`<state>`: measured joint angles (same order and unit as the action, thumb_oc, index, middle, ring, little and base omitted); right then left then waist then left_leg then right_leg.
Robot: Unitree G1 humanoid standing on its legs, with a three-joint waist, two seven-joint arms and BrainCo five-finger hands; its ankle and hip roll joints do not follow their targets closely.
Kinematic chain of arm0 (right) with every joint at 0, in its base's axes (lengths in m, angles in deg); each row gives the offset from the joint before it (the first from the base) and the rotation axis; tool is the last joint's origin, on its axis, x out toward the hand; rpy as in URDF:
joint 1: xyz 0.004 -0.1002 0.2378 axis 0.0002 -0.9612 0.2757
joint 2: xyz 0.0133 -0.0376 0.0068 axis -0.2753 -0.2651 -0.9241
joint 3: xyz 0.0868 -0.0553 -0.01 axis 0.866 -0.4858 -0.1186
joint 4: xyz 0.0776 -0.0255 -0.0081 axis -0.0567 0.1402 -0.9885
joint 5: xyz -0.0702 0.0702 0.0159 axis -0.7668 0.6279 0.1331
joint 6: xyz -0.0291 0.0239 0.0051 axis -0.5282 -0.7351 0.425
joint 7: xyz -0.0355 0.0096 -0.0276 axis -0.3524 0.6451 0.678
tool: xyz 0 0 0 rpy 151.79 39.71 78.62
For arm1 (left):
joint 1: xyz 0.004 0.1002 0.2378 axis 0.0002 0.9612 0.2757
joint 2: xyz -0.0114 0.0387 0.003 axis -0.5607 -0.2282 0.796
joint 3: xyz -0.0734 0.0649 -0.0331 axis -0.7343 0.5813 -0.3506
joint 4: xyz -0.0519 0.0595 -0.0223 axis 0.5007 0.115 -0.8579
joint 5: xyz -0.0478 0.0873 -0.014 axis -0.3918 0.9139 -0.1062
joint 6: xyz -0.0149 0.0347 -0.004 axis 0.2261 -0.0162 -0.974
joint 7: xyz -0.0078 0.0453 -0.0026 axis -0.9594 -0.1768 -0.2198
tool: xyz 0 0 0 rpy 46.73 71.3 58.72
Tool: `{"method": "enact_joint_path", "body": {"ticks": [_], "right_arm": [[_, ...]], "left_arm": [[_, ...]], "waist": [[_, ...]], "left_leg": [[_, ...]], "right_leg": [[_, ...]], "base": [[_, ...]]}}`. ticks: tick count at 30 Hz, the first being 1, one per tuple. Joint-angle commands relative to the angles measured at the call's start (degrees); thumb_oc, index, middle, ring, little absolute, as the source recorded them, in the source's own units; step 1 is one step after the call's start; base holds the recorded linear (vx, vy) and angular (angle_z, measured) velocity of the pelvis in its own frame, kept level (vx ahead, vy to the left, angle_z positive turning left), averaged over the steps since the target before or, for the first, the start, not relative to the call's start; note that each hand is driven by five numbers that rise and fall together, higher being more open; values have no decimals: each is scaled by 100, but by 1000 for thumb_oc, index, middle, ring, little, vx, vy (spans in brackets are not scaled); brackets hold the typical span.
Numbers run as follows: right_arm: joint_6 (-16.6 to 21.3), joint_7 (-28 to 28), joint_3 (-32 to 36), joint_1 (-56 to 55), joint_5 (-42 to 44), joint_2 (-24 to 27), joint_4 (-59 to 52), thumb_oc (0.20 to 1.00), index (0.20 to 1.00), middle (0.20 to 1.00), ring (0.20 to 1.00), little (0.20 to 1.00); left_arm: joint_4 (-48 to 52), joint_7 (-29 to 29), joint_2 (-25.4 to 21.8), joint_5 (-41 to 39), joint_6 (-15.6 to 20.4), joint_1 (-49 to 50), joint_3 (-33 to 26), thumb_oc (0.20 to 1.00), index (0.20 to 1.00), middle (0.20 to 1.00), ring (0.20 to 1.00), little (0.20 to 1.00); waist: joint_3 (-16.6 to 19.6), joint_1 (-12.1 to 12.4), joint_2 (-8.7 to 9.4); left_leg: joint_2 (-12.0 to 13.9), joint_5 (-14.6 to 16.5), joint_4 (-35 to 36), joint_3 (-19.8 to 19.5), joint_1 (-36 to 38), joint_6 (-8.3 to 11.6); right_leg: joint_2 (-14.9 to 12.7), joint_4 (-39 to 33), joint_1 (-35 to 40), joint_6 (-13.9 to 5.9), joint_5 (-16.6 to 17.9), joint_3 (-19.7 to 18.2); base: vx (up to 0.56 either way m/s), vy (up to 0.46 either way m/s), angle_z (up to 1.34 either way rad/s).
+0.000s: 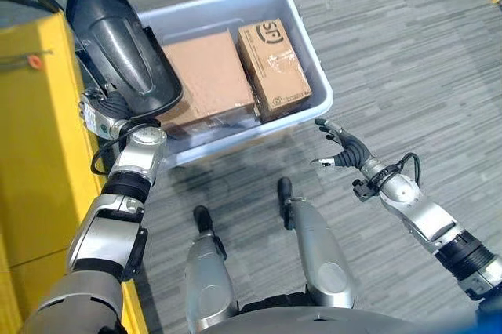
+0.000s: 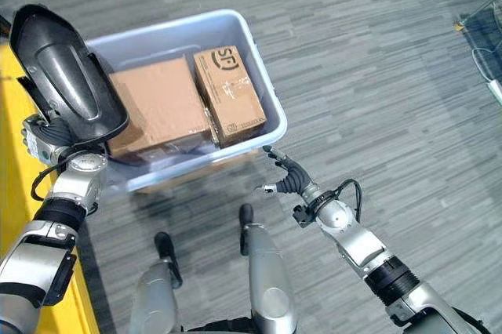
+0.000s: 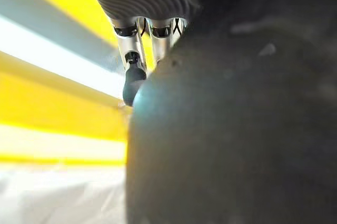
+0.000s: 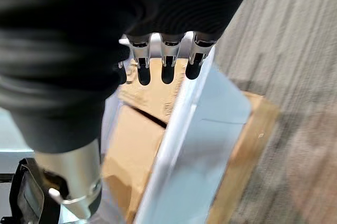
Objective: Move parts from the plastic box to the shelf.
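Observation:
A large black moulded part (image 1: 118, 44) is held up over the left end of the pale plastic box (image 1: 314, 59), next to the yellow shelf (image 1: 35, 154). My left hand (image 1: 106, 114) grips it from below, fingers (image 3: 134, 79) curled against its dark surface (image 3: 237, 119). Two brown cardboard boxes lie in the plastic box, a big one (image 1: 208, 75) and a narrower printed one (image 1: 273, 67). My right hand (image 1: 349, 152) hovers open just outside the box's near right corner, its fingers (image 4: 166, 69) straight and holding nothing.
The plastic box stands on a cardboard box on a grey striped carpet floor (image 1: 408, 44). The yellow shelf unit runs along the left side, close to the box's left wall. Open floor lies right of the box and behind it.

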<state>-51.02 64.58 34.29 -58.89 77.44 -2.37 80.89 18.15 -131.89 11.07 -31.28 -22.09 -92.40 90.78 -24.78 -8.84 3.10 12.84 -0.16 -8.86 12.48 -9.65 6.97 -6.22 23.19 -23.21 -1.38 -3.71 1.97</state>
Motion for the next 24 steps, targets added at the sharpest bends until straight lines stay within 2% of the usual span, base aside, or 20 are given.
{"method": "enact_joint_path", "body": {"ticks": [1, 4, 9, 13, 14, 20, 24], "right_arm": [[385, -440, 87, -157, 222, -109, -353, 1000, 1000, 1000, 1000, 1000], [368, -517, 50, -192, 168, -239, -393, 1000, 1000, 1000, 1000, 1000], [227, -571, 3, -233, 100, -386, -411, 1000, 1000, 1000, 1000, 1000], [216, -705, 53, -506, 105, -528, -486, 1000, 1000, 1000, 1000, 1000], [250, -755, 47, -594, 151, -591, -487, 1000, 1000, 1000, 1000, 1000], [211, -806, 154, -845, 296, -702, -716, 1000, 1000, 1000, 1000, 1000], [85, -859, 341, -1093, 181, -865, -951, 1000, 1000, 1000, 1000, 1000]], "left_arm": [[310, 120, -113, 645, 483, 199, -142, 200, 200, 200, 200, 200], [755, 361, 8, 795, 448, 557, 10, 200, 200, 200, 200, 200], [1459, 634, 146, 1167, 345, 1127, 175, 200, 200, 200, 200, 200], [2514, 1091, 268, 1704, 406, 2064, 228, 200, 200, 200, 200, 200], [2801, 1295, 285, 1865, 489, 2323, 234, 200, 200, 200, 200, 200], [3604, 1853, 217, 2162, 708, 3076, 9, 200, 200, 200, 200, 200], [4247, 2294, 158, 2159, 871, 3869, -521, 200, 200, 200, 200, 200]], "waist": [[337, -89, 73], [532, 9, -49], [797, 224, -156], [1069, 586, -240], [1148, 724, -229], [1284, 1103, -153], [1420, 1473, -23]], "left_leg": [[432, -284, -22, -289, 2, 157], [444, -412, 148, -308, 211, 175], [396, -367, 263, -394, 417, 162], [274, -243, 374, -567, 517, 113], [210, -177, 426, -632, 563, 101], [29, -136, 613, -804, 723, 92], [-131, -155, 925, -904, 900, 86]], "right_leg": [[85, -481, 564, -14, -479, -54], [33, -688, 914, -53, -505, 29], [-89, -941, 1393, -127, -528, 234], [-260, -1272, 1872, -239, -431, 560], [-330, -1441, 2075, -300, -358, 698], [-463, -1902, 2570, -483, -118, 1092], [-608, -2294, 3010, -725, 108, 1444]], "base": [[-58, 146, 2], [44, 104, 0], [63, 57, 15], [33, 94, 31], [-24, 77, 58], [-31, 84, 35], [-27, 202, 40]]}}
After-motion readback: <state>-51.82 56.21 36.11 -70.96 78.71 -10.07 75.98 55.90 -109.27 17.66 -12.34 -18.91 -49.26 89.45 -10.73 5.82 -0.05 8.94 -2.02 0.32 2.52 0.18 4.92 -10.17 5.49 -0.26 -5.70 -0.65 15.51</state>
